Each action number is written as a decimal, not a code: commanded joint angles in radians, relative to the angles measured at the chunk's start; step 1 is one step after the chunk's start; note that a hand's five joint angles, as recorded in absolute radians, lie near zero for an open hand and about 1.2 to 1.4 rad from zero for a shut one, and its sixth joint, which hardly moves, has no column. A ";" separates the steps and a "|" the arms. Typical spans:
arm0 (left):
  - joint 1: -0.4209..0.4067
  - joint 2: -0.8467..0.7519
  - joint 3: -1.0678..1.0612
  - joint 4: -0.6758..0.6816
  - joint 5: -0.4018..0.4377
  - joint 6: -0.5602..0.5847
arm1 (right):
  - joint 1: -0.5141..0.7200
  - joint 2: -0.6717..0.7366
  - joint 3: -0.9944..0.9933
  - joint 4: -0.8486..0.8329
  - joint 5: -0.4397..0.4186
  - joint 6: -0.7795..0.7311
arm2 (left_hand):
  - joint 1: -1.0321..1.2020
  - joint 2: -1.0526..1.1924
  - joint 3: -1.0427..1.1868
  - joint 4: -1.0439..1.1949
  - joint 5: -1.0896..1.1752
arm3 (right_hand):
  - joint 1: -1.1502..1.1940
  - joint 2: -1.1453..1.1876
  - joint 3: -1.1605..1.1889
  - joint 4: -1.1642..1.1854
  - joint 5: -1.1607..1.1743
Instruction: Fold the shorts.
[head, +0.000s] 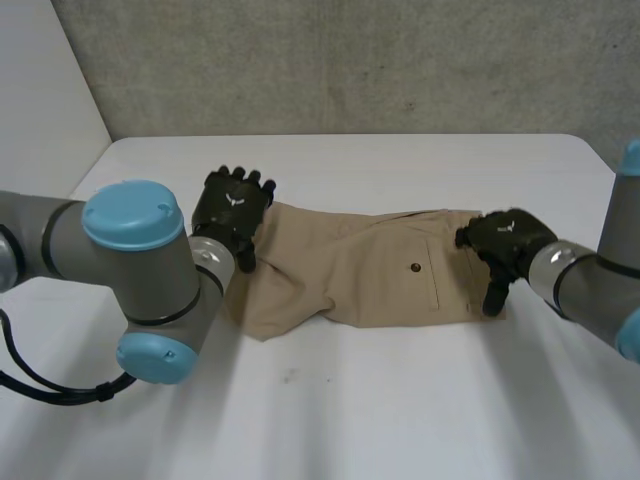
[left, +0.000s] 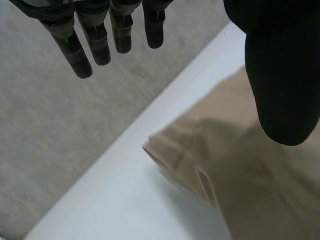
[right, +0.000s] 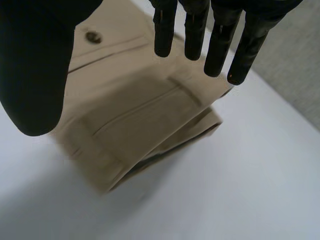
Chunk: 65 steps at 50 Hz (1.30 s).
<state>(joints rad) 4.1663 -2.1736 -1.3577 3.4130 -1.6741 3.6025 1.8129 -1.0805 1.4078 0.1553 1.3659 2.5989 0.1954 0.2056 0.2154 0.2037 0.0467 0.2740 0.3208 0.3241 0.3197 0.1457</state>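
Left hand (head: 232, 212): open, fingers straight, thumb spread wide, holding nothing, set over the far corner of the leg end of the shorts (head: 360, 270). Right hand (head: 505, 240): likewise open and empty, fingers straight, over the waistband end. Shorts: tan cloth, lying lengthwise across the middle of the white table (head: 400, 400), leg hems toward the left arm, waistband toward the right; back pocket with dark button (head: 415, 267) uppermost; stacked layers at the waistband edge in the right wrist view suggest one leg is laid over the other. Step, as judged: reaching for the two ends ahead of an end-to-end fold. Next move calls for each hand to pinch every layer at its end, then for one end to be carried over to meet the other without dragging the cloth askew
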 joint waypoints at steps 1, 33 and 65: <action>0.037 -0.167 0.127 -0.005 -0.012 0.012 | -0.029 -0.004 0.131 -0.115 -0.017 -0.003 | 0.003 -0.007 -0.017 -0.005 -0.022 | 0.166 0.119 0.116 0.120 0.120; 0.049 -0.073 0.112 -0.018 -0.082 0.125 | -0.064 0.070 0.178 -0.333 -0.030 -0.022 | -0.021 -0.031 -0.041 -0.029 -0.047 | 1.122 1.075 1.072 1.077 1.076; 0.041 0.196 -0.037 -0.101 -0.082 -0.108 | 0.387 0.065 -0.058 -0.223 -0.261 -0.621 | -0.021 -0.031 -0.041 -0.029 -0.047 | 1.122 1.075 1.072 1.077 1.076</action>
<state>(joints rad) 4.2116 -1.9925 -1.4035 3.3087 -1.7520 3.4951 2.0240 -1.1196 1.3893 -0.0636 1.2596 2.0707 0.1954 0.2052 0.2153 0.2037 0.0467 0.9653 1.1717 1.1782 1.1912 0.9828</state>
